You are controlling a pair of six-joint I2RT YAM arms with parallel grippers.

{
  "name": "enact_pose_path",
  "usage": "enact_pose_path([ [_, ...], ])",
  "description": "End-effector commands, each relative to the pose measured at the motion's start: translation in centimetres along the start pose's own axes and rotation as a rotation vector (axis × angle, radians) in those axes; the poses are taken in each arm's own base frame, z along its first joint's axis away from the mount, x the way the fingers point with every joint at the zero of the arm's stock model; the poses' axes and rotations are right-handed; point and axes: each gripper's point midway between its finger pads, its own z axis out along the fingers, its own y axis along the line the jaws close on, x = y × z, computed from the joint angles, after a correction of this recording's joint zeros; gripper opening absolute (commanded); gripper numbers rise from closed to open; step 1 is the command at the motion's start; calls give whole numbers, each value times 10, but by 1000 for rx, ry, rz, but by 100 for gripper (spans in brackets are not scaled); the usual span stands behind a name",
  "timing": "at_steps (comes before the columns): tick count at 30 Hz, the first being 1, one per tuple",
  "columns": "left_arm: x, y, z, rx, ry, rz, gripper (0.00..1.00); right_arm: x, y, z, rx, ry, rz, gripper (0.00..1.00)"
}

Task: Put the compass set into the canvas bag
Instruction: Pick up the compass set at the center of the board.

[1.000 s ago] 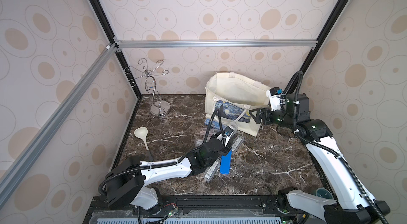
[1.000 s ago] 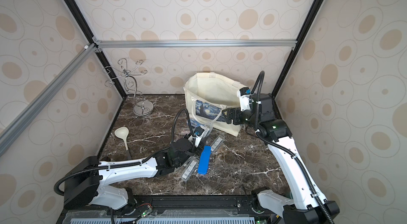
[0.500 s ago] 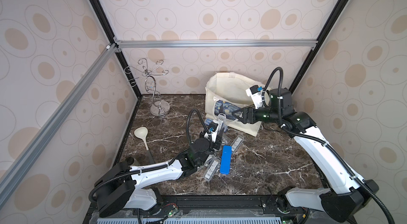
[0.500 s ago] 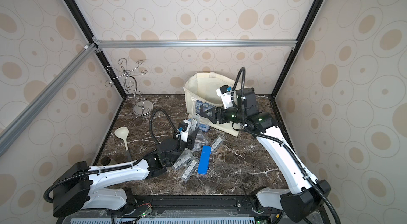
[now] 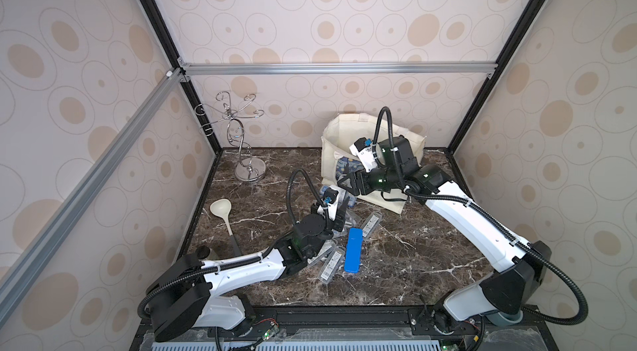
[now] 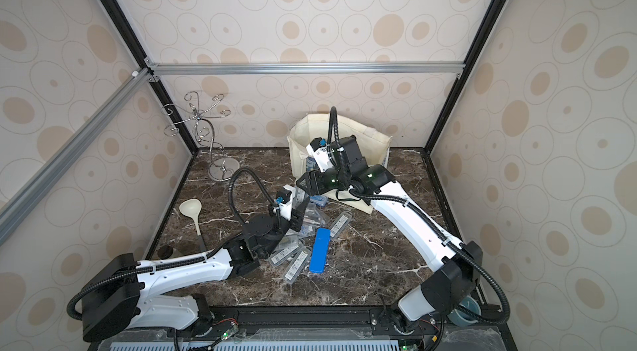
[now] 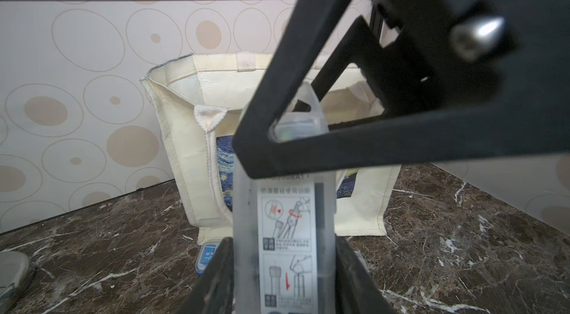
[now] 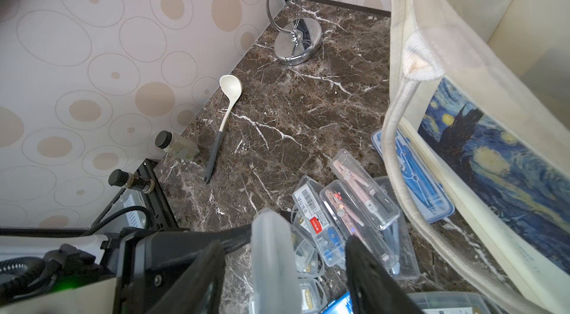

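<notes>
1. On the marble table (image 5: 413, 256), back right: canvas bag (image 5: 344, 128), standing against the rear wall, mouth open, starry print facing forward.
2. Compass set (image 7: 285, 204): clear case with a printed leaflet, held upright just in front of the bag. Not in the bag.
3. Left gripper (image 7: 282, 266): clamped on the case's lower part, both fingers touching it. A second ago it sat lower, over the pile of cases (image 5: 331, 259).
4. Right gripper (image 8: 283, 247): a second ago spread wide at the bag's right edge. Now across the bag's front and narrower, fingers either side of the case's upper end with gaps showing; it grips nothing.
5. Room: bare marble front right. Ladle (image 5: 220, 208) lies near the left wall, wire stand (image 5: 250, 172) fills the back left corner, blue box (image 5: 354, 251) lies beside the pile.
6. Views: the left wrist view alone shows the leaflet's drawings. The right wrist view shows pink compasses (image 8: 357, 186) inside clear cases, a blue case (image 8: 422, 186) at the bag's foot under the rope handle (image 8: 390, 130), and a small bottle (image 8: 177, 146) by the wall.
</notes>
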Motion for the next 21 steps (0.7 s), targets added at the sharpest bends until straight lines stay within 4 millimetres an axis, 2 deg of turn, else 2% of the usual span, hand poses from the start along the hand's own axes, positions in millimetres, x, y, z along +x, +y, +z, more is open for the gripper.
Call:
enact_pose_path([
  [1,-29,3,-3,3,-83,-51,40,-3,3,2,2,6,-3,59],
  [12,-26,5,-1,2,-78,-61,40,-2,8,11,-54,13,21,39],
  [16,-25,5,-1,5,-75,-66,41,0,8,13,-58,15,24,28],
  [21,-22,4,0,5,-70,-69,46,-1,9,12,-57,8,23,20],
])
